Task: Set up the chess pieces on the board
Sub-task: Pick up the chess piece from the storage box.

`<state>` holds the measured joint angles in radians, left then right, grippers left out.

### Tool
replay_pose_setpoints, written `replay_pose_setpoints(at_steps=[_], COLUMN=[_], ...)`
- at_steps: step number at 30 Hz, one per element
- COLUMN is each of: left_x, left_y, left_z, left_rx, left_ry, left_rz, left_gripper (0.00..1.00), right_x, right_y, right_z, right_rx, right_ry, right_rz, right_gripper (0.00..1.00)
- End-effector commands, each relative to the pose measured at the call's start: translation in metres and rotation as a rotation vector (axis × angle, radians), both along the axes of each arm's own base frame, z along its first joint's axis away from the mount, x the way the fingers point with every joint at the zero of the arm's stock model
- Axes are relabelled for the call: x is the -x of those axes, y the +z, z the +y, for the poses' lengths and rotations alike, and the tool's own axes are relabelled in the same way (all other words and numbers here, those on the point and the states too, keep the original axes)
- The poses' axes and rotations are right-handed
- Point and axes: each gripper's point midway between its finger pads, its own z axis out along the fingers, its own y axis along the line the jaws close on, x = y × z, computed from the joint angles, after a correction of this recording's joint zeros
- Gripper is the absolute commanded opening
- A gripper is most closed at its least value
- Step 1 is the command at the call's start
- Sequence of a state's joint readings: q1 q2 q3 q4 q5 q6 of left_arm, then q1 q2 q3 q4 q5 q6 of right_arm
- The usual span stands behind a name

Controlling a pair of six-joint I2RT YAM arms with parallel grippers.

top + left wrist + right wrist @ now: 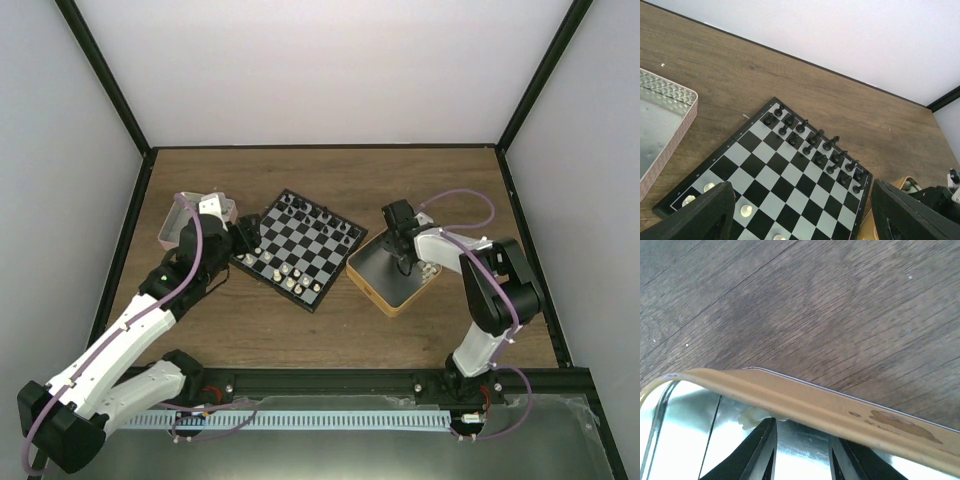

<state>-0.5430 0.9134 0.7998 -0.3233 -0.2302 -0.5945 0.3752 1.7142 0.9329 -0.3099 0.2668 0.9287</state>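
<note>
Overall: table (330,335) with a board in the middle, a tin on each side, and both arms reaching in.
Board: board (300,240) lies flat and turned cornerwise, between pink tin (172,228) and yellow tin (385,292); its right edge is just beside the yellow tin, contact unclear.
Black pieces: black pieces (815,145) stand upright in two rows along the board's far-right edge.
White pieces: white pieces (285,273) stand on the near-left edge squares in an uneven line with some squares bare; the left wrist view shows four of them (745,210) low in frame, upright.
Left gripper: left gripper (248,236) is over the board's left corner, above the white side; its fingers (695,215) are spread wide with only board between them, so it is released.
Right gripper: right gripper (405,264) is down inside the yellow tin by its wall (815,410); its fingers (760,450) are a little apart, the tin floor shows in the gap, and nothing is grasped.
Loose piece: loose piece (752,416), cream, lies on the yellow tin's floor under the rim, just ahead of the right gripper's left finger; contact cannot be told.
Pink tin: left of the board, partly hidden by the left arm.
Yellow tin: small cream bits at its right side in the top view, too small to identify.
</note>
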Motion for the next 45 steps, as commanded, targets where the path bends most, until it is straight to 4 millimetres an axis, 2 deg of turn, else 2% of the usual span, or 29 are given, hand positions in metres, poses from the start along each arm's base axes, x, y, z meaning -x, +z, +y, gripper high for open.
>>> replay_pose_setpoints(at_steps=[1, 6, 14, 24, 30, 38, 45], left_x=[-0.003, -0.002, -0.001, -0.002, -0.002, -0.002, -0.004], left_y=[0.008, 0.01, 0.009, 0.007, 0.008, 0.006, 0.006], left_z=[-0.001, 0.0, 0.001, -0.001, -0.001, -0.001, -0.004], left_rx=[0.009, 0.01, 0.009, 0.015, 0.015, 0.017, 0.02], left_ry=[-0.005, -0.002, 0.002, -0.004, -0.005, -0.005, -0.01], left_rz=[-0.028, -0.033, -0.03, -0.026, -0.028, -0.025, -0.023], left_gripper=[0.76, 0.76, 0.76, 0.76, 0.76, 0.76, 0.76], right_x=[-0.004, -0.018, -0.022, 0.004, 0.011, 0.019, 0.021], right_y=[0.02, 0.028, 0.014, 0.002, 0.009, 0.002, -0.012], right_z=[-0.01, -0.001, -0.001, 0.015, 0.038, 0.063, 0.057], right_rx=[0.033, 0.018, 0.043, 0.012, -0.049, -0.027, 0.084], right_ry=[-0.006, 0.028, 0.025, 0.224, 0.409, 0.567, 0.54], right_rz=[-0.049, -0.088, -0.045, 0.044, 0.028, 0.05, 0.129], right_gripper=[0.31, 0.36, 0.37, 0.35, 0.41, 0.5, 0.49])
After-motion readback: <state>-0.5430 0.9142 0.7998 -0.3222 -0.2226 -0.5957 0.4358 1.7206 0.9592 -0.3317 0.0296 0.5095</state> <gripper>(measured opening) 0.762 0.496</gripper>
